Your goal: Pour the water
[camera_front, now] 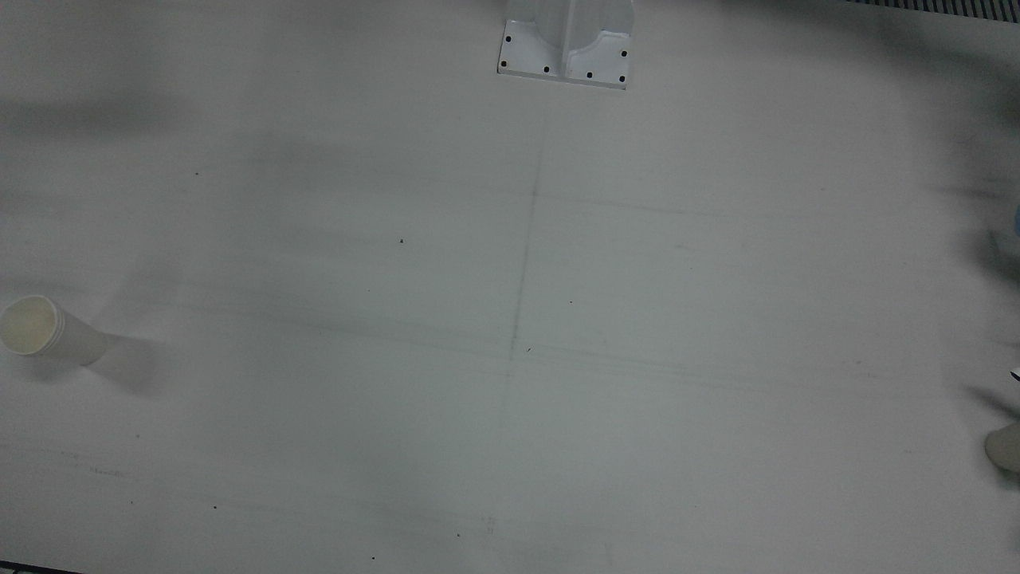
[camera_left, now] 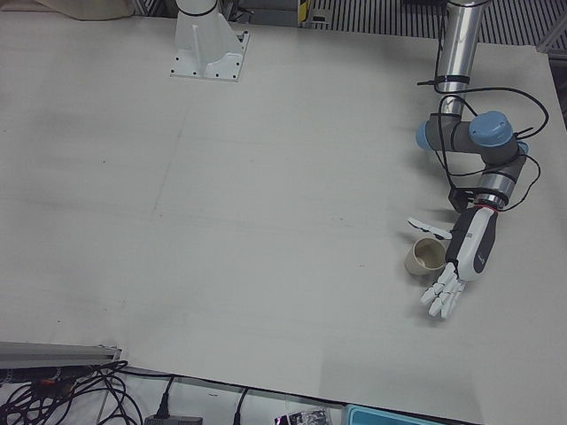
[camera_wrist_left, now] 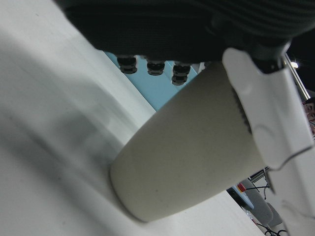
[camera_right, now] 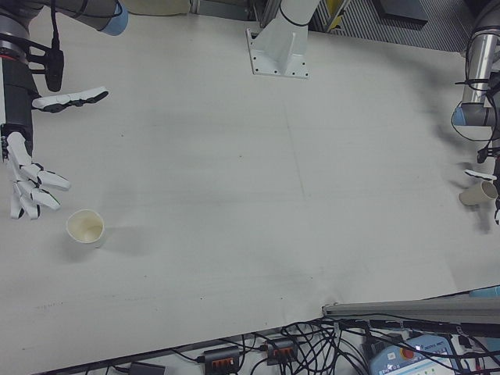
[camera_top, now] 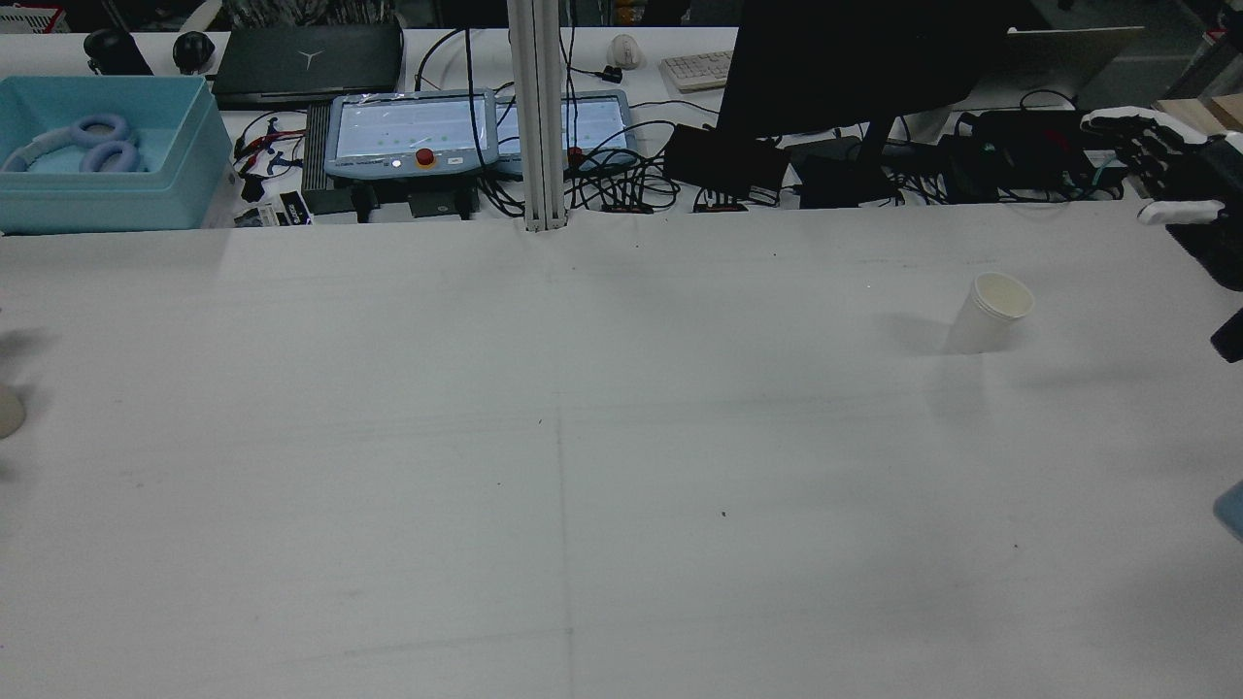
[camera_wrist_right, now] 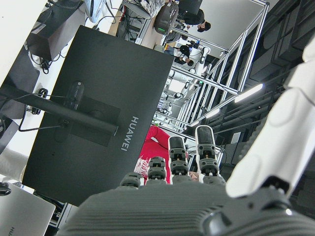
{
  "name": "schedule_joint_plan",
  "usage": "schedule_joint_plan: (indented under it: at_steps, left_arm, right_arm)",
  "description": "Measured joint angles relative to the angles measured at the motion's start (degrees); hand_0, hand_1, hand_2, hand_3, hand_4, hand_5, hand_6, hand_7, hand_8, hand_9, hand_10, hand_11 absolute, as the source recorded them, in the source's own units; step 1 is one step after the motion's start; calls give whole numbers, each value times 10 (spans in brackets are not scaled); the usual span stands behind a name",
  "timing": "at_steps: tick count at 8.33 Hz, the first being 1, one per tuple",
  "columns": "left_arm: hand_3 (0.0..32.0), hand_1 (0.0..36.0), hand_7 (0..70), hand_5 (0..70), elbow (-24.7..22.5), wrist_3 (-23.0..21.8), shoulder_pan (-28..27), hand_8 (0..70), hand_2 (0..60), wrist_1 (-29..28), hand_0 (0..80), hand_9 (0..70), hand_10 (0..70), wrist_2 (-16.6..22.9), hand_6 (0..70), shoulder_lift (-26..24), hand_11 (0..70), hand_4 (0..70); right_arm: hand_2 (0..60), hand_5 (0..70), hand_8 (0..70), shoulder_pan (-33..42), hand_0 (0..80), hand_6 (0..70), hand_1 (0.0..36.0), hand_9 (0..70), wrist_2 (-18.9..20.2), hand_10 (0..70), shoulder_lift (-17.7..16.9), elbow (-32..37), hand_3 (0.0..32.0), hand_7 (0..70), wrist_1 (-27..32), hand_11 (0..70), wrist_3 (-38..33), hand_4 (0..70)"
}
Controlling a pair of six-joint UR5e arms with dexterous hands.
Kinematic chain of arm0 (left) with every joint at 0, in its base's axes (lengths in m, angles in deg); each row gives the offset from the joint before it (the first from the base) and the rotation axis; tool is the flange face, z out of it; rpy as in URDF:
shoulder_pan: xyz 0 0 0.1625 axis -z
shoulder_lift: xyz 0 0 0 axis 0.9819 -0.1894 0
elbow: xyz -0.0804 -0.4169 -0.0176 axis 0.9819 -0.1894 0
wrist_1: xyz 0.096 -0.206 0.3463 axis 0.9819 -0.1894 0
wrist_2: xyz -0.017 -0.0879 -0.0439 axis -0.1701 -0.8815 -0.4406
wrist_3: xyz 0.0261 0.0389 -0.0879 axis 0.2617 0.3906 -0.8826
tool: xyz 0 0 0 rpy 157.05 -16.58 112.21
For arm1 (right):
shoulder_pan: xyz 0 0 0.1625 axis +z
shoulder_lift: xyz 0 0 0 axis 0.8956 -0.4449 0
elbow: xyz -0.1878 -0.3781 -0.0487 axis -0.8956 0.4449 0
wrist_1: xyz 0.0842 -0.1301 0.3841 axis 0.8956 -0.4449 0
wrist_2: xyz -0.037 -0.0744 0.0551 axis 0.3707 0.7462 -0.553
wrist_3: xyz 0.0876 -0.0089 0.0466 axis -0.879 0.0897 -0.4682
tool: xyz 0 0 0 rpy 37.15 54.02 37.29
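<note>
A beige paper cup (camera_left: 427,257) stands upright near the table's edge, seen also in the rear view (camera_top: 8,412) and the front view (camera_front: 1006,446). My left hand (camera_left: 459,261) is beside it with straight fingers, open, the palm close to the cup's wall. The left hand view shows that cup (camera_wrist_left: 192,157) filling the frame, with the thumb (camera_wrist_left: 266,123) alongside it. A white paper cup (camera_right: 84,226) stands on the other side (camera_top: 991,311) (camera_front: 44,331). My right hand (camera_right: 27,168) hovers open behind it, fingers spread, apart from the cup. I cannot see any water in either cup.
A white arm pedestal (camera_front: 566,48) is bolted at the table's back. Beyond the table's far edge lie a pale blue bin (camera_top: 107,146), teach pendants (camera_top: 418,131), cables and a black monitor (camera_top: 855,68). A metal post (camera_top: 536,116) rises at mid-edge.
</note>
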Motion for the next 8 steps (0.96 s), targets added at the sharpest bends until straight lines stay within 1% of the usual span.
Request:
schedule_joint_plan:
  at_steps: [1, 2, 3, 4, 5, 6, 7, 8]
  left_arm:
    - [0, 43, 82, 700, 0, 2, 0, 50, 0, 2, 523, 2, 43, -1, 48, -1, 67, 332]
    - [0, 44, 97, 700, 0, 3, 0, 53, 0, 3, 526, 5, 45, -4, 57, -2, 70, 345]
    - [0, 49, 120, 700, 0, 3, 0, 61, 0, 5, 535, 10, 51, -8, 74, -2, 77, 399]
    - [0, 61, 143, 700, 0, 3, 0, 78, 0, 9, 555, 18, 62, -11, 93, -2, 92, 527]
    - [0, 144, 156, 700, 0, 3, 0, 86, 12, 11, 594, 28, 75, -12, 106, -2, 114, 581]
    - [0, 255, 162, 700, 0, 3, 0, 88, 494, 13, 555, 33, 84, -13, 109, -2, 131, 621]
    - [0, 325, 166, 700, -1, 3, -1, 86, 600, 14, 537, 35, 90, -15, 107, -2, 141, 665]
    - [0, 359, 168, 700, -2, 3, -2, 83, 600, 14, 523, 35, 94, -19, 103, -2, 148, 700]
  right_arm:
    - [0, 265, 74, 1, 460, 108, 71, 80, 0, 17, 0, 0, 0, 211, 0, 32, 0, 96]
    - [0, 264, 74, 1, 460, 107, 71, 79, 0, 17, -1, 0, 0, 210, 0, 32, 0, 95]
    - [0, 260, 72, 2, 461, 103, 70, 77, 0, 17, -1, 0, 0, 204, 0, 31, 0, 90]
    - [0, 257, 72, 2, 460, 101, 69, 76, 0, 17, -1, 0, 0, 201, 0, 32, 0, 85]
    - [0, 253, 72, 2, 460, 99, 68, 76, 0, 18, -4, 0, 0, 197, 0, 33, 0, 81]
    - [0, 250, 71, 2, 459, 95, 66, 74, 0, 19, -6, 0, 0, 189, 1, 35, 0, 73]
    - [0, 246, 72, 2, 459, 92, 65, 74, 1, 20, -8, 1, 0, 184, 1, 36, -1, 66]
    - [0, 234, 74, 3, 460, 87, 70, 72, 1, 28, -11, 2, 0, 171, 1, 48, -1, 52]
